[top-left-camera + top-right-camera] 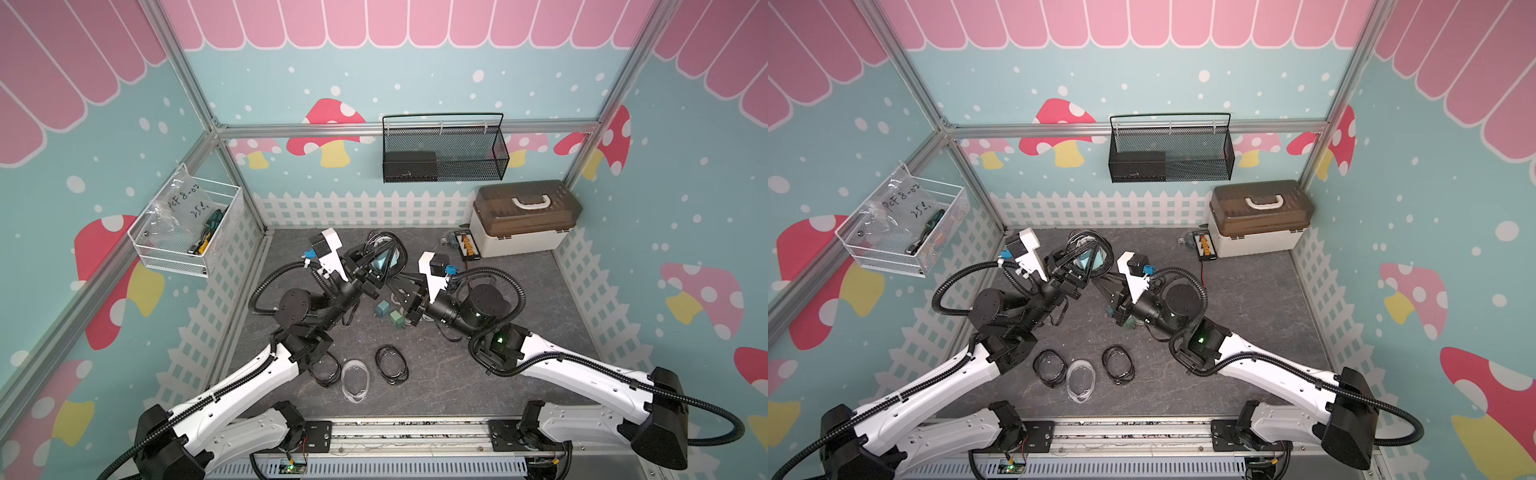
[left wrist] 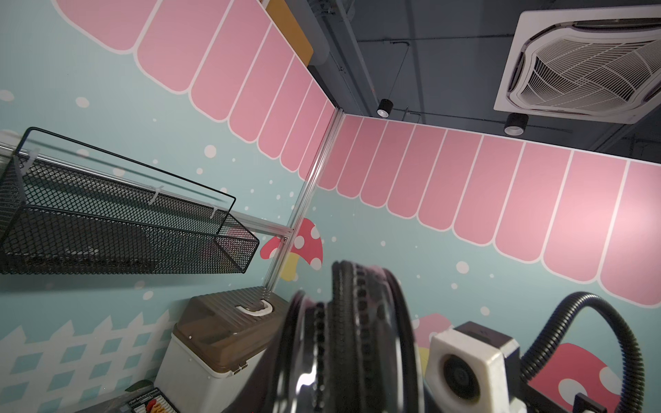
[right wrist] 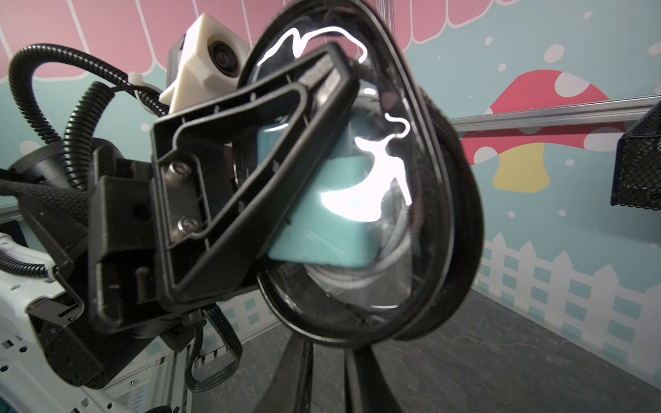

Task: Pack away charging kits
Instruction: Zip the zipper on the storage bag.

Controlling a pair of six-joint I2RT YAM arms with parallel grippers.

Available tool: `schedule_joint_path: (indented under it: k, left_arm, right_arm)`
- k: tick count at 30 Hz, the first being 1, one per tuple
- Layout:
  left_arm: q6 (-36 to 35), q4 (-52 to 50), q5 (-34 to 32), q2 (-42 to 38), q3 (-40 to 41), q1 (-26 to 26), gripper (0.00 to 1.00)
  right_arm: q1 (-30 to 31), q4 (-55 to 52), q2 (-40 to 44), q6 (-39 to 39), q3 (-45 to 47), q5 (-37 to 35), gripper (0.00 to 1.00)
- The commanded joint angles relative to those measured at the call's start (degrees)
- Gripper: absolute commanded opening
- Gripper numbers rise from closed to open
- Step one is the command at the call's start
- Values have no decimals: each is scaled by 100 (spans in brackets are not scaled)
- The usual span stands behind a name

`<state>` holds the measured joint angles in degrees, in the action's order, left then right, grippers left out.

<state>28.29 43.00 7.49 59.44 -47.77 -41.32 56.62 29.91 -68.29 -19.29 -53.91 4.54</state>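
Teal plastic shows through the clear window of the black-rimmed pouch (image 1: 390,249) that your left pincer (image 1: 374,268) pinches flat across both faces, holding it on edge and clear of the desk (image 1: 540,299). Inside sit one charger (image 3: 322,229) and a coiled white cable (image 3: 390,264), so this kit looks loaded. I judge you hold it upright to bring the zipper rim within reach of the other arm.

Your right pincer (image 3: 327,361) stands just under the pouch's lower rim. Its fingers are slightly spread with desk showing between them, and it grips nothing that I can see.

Loose chargers (image 1: 381,309) lie on the desk below that right pincer, back toward its arm. Farther toward the arm bases wait the spare pouches (image 1: 1118,365), two black-rimmed and one clear, empty as far as I can tell.

No brand reads on the pouch or the charger. The only writing is handwriting on a plastic bag (image 1: 183,203) in the white wire basket (image 1: 143,249), well off to your left pincer's outer side. It reads roughly "PCF8-02" and "25"; the rest is unclear.
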Motion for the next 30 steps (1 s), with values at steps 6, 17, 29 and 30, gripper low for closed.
schedule_joint_path:
  k: [6,17,29,30]
  left_arm:
    - [113,270,104,-30,37,-8,0]
    - [28,149,-15,-240,183,1,0]
    - [97,-88,96,-780,440,33,0]
    - [110,-71,75,-837,496,36,0]
  right_arm:
    - [-19,67,-79,-31,-243,-153,18]
    - [-19,-212,235,186,21,-743,0]
    - [-29,-702,725,850,241,-1630,0]
    - [-28,-716,742,888,243,-1681,0]
